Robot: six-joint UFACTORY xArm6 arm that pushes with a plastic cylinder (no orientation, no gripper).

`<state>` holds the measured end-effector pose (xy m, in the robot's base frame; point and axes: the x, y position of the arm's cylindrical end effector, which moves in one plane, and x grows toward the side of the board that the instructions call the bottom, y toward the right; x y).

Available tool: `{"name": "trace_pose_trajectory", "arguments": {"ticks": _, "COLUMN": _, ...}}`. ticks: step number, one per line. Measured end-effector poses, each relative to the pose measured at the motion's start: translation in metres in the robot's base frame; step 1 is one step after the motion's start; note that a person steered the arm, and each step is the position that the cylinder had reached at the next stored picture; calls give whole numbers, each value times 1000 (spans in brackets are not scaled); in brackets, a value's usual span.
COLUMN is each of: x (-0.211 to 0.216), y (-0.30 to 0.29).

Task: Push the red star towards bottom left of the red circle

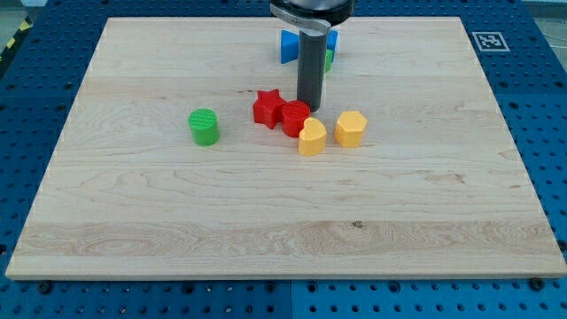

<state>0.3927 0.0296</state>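
No claw on this rig, so I've no open/closed state to give and nothing is held; it's just the dark rod coming down from the view's top. My tip sits on the desk just at 1 o'clock of the red circle, right beside it; can't tell if it touches.

Red star: solid red, chunky, pointed arms, flat top face, lying flat on the wood. It's a bit above the desk's centre, approx at 10 o'clock of the red circle and touching it or as good as. So star is at the circle's upper left, not its lower left.

Red circle: short red cylinder, same shade as the star, partly overlapped in the view by the yellow heart-like block at its 5 o'clock, touching. A 2nd yellow block, hexagon-ish, sits just beside that one at 2 o'clock, small gap between them.

Green cylinder stands alone, well apart at 8 o'clock of the star.

Behind the rod near the view's top: two blue blocks, a triangular one at the rod's left, mostly in view, and one at its right, partly hidden, w/ a sliver of a green block just below the right one.

Desk is a light wooden board on a blue perforated base.
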Motion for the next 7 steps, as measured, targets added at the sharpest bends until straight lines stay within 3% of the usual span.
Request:
{"name": "trace_pose_trajectory", "arguments": {"ticks": 3, "x": 24, "y": 17}}
{"name": "trace_pose_trajectory", "arguments": {"ticks": 4, "x": -15, "y": 4}}
{"name": "trace_pose_trajectory", "arguments": {"ticks": 5, "x": -25, "y": -44}}
{"name": "trace_pose_trajectory", "arguments": {"ticks": 6, "x": -24, "y": -68}}
{"name": "trace_pose_trajectory", "arguments": {"ticks": 7, "x": 6, "y": -68}}
